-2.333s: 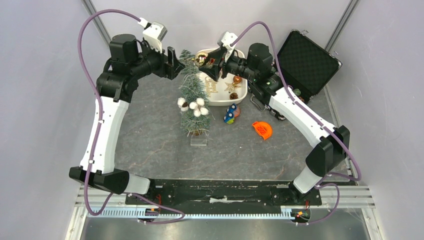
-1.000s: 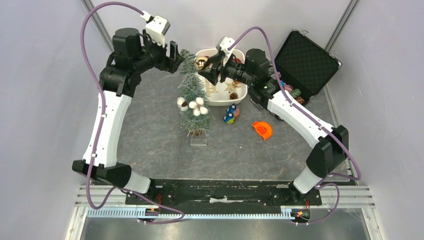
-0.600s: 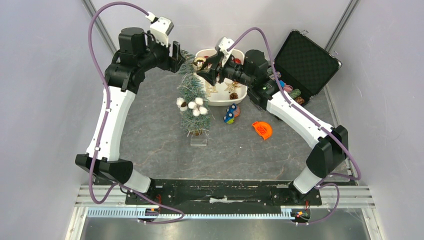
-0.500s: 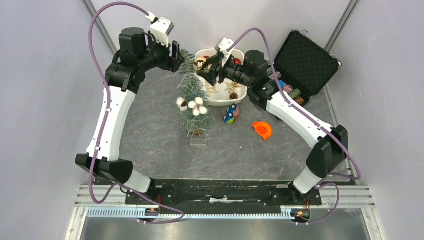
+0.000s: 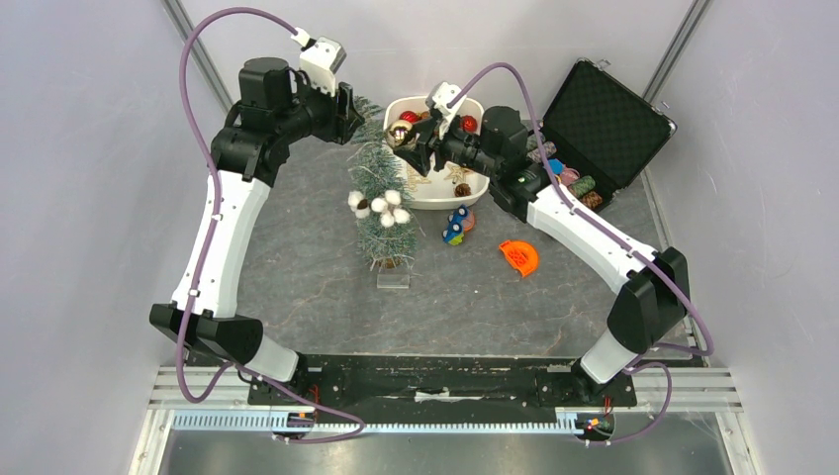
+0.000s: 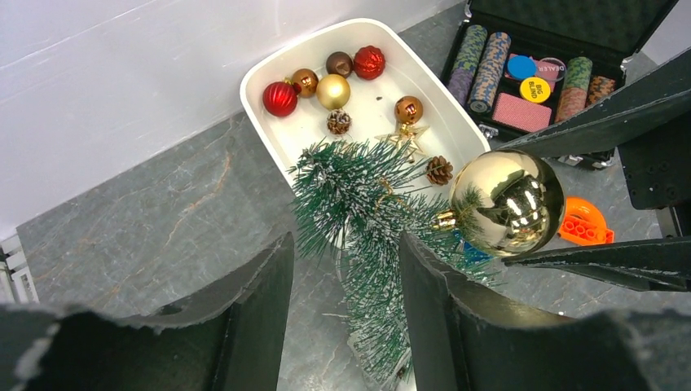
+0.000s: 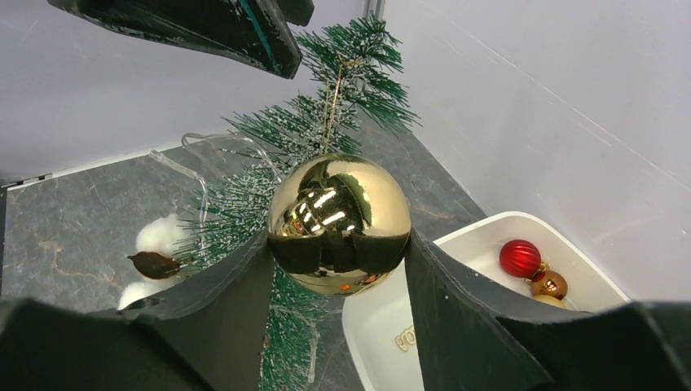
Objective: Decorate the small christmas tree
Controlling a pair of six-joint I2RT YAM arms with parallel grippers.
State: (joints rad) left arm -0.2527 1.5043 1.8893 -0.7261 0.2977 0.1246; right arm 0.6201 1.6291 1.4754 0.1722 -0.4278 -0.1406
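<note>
Small christmas tree (image 5: 381, 203) between parted left gripper (image 6: 342, 244) and right gripper (image 7: 338, 244) tight on bauble (image 6: 507, 202)

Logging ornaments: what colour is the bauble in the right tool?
Shiny mirror-like gold bauble, clearest in the right wrist view.

A dark grey, marble-veined tabletop (image 5: 297, 287) lay under soft, even light. Pale lilac-grey walls (image 5: 79, 198) closed its left, right and far sides. Slim metal posts (image 5: 188, 35) stood at its far corners, and a slotted aluminium rail (image 5: 445, 421) edged its near side.
</note>
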